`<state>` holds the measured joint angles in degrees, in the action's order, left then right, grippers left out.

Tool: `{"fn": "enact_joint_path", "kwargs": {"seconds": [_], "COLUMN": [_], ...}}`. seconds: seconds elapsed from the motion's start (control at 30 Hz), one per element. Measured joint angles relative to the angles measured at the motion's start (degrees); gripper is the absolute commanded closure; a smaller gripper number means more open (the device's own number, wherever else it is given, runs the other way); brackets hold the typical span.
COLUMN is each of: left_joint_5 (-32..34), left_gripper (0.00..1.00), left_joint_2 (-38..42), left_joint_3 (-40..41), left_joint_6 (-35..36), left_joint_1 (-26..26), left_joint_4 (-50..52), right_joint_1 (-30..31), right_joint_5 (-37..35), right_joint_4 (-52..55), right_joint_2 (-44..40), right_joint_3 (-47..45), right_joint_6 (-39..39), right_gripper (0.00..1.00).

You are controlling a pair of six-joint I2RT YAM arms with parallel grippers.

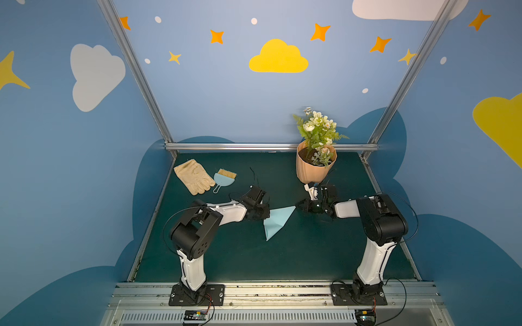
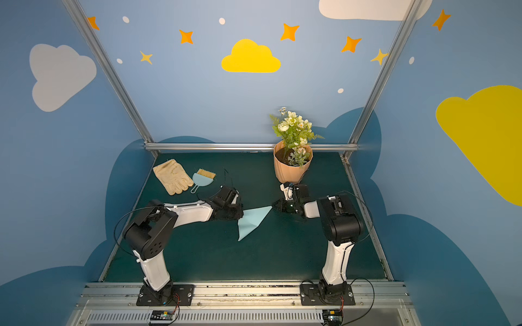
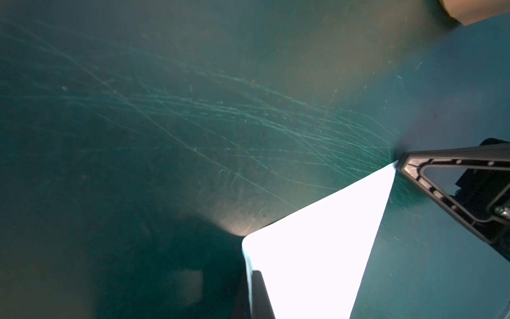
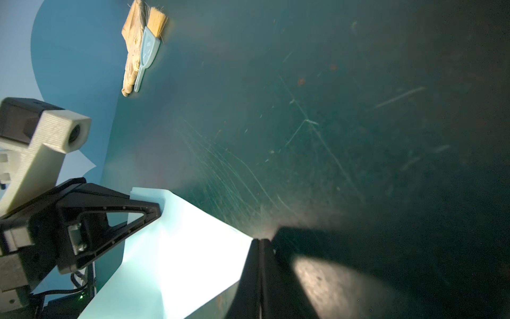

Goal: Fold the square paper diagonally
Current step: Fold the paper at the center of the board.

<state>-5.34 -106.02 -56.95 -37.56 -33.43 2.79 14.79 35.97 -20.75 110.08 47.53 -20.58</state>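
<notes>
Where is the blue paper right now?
In both top views the square paper is at the middle of the green table, between the left gripper and the right gripper, with the flower pot behind it.

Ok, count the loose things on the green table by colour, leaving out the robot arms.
Light blue: 2, the thin paper sheet and the small plastic dustpan with tan bristles.
Cream: 1, the fabric work glove.
Peach: 1, the ribbed flower pot holding white flowers.
Total: 4.

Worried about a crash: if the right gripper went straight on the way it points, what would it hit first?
Likely the square paper corner at the right gripper tips, then the green mat beneath; it tilts downward. The left gripper looks off-line, depth unclear.
</notes>
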Motion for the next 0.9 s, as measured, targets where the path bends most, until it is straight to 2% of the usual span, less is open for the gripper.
{"fn": "enact_joint_path", "kwargs": {"seconds": [0.23,0.43,0.6,0.9], "left_joint_5": [-0.02,0.26,1.53,2.99], "left_gripper": [0.97,0.97,0.97,0.97], "left_joint_2": [0.02,-0.02,-2.8,-9.35], "left_joint_3": [0.0,-0.31,-4.66,-9.42], "left_joint_6": [-0.48,-2.58,-5.66,-10.91], "left_joint_1": [0.0,0.0,0.0,-0.35], "left_joint_4": [-0.07,-0.24,-1.66,-7.48], "right_joint_1": [-3.17,-2.21,1.64,5.29], "right_joint_5": [-3.52,-0.72,0.83,2.69], "right_joint_4": [4.22,2.93,1.22,-2.56], "right_joint_2": [-9.38,-17.0,-16.04,-6.62], "right_joint_3": [-3.34,-6.45,-9.01,-8.41], "right_joint_6": [0.02,-0.59,-1.49,-3.67], "right_gripper": [1.0,1.0,1.0,1.0]}}
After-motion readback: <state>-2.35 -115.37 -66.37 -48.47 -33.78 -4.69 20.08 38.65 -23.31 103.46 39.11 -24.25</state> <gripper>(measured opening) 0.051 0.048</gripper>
